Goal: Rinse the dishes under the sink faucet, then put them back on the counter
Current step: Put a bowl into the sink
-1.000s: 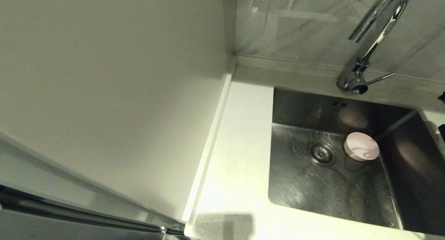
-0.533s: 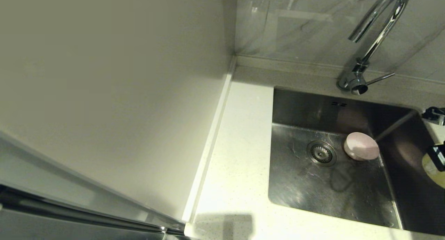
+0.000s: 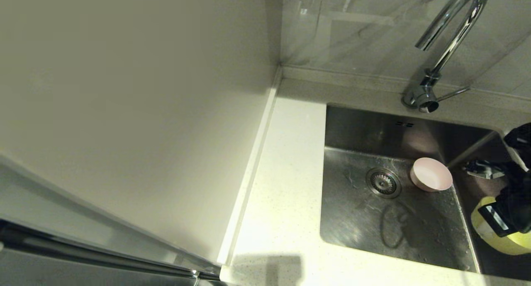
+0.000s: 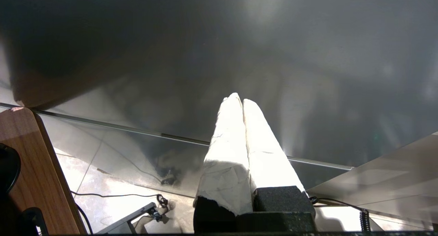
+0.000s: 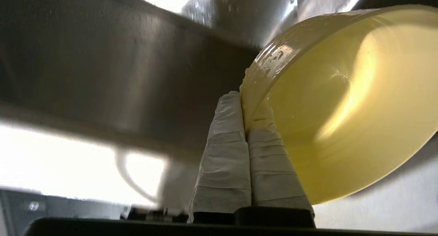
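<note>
My right gripper (image 5: 243, 107) is pinched on the rim of the yellow-green bowl (image 5: 345, 102), one finger inside and one outside, holding it tilted over the right side of the sink (image 3: 365, 228). My right arm reaches in from the right edge. The pink bowl (image 3: 431, 174) sits just beside the drain (image 3: 383, 182), below the faucet (image 3: 448, 41). My left gripper (image 4: 242, 102) hangs parked away from the bench (image 3: 282, 186), fingers pressed together.

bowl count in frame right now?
2. A pale pink round bowl sits on the steel sink floor beside the drain; a yellow-green round bowl is pinched at its rim by the right end effector over the sink's right side. Others may be out of view.
</note>
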### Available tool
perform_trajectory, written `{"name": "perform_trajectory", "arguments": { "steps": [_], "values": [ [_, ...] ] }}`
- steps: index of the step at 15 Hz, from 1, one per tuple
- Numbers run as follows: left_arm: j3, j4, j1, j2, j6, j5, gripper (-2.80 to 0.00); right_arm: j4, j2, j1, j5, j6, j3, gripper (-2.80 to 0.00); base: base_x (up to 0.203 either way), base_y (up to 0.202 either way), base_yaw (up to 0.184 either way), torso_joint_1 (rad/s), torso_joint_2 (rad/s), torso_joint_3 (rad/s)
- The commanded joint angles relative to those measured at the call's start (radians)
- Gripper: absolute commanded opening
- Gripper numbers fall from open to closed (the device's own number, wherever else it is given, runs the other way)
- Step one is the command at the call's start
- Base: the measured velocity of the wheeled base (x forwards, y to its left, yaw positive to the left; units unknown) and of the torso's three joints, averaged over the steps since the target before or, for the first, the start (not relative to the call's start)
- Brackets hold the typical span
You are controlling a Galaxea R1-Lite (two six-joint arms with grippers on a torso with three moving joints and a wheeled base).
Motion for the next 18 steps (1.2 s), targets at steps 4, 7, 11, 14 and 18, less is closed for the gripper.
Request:
{"name": "perform_trajectory", "arguments": {
  "steps": [4,7,11,14,18],
  "values": [
    [0.003,0.0,0.0,0.0,-0.001,0.0,-2.8,-0.229,0.22,0.024,-0.006,-0.004,0.018,-2.8,0.0,0.0,0.0,0.0,0.0,0.0],
    [0.003,0.0,0.0,0.0,-0.001,0.0,-2.8,-0.294,0.311,0.023,-0.022,-0.005,0.012,-2.8,0.0,0.0,0.0,0.0,0.0,0.0],
    [0.003,0.0,0.0,0.0,-0.001,0.0,-2.8,-0.335,0.41,0.014,-0.049,-0.005,-0.028,-2.8,0.0,0.0,0.0,0.0,0.0,0.0],
    [0.003,0.0,0.0,0.0,-0.001,0.0,-2.8,-0.425,0.469,0.01,-0.064,-0.006,-0.041,-2.8,0.0,0.0,0.0,0.0,0.0,0.0],
    [0.003,0.0,0.0,0.0,-0.001,0.0,-2.8,-0.477,0.521,0.01,-0.081,-0.005,-0.08,-2.8,0.0,0.0,0.0,0.0,0.0,0.0]
  ]
}}
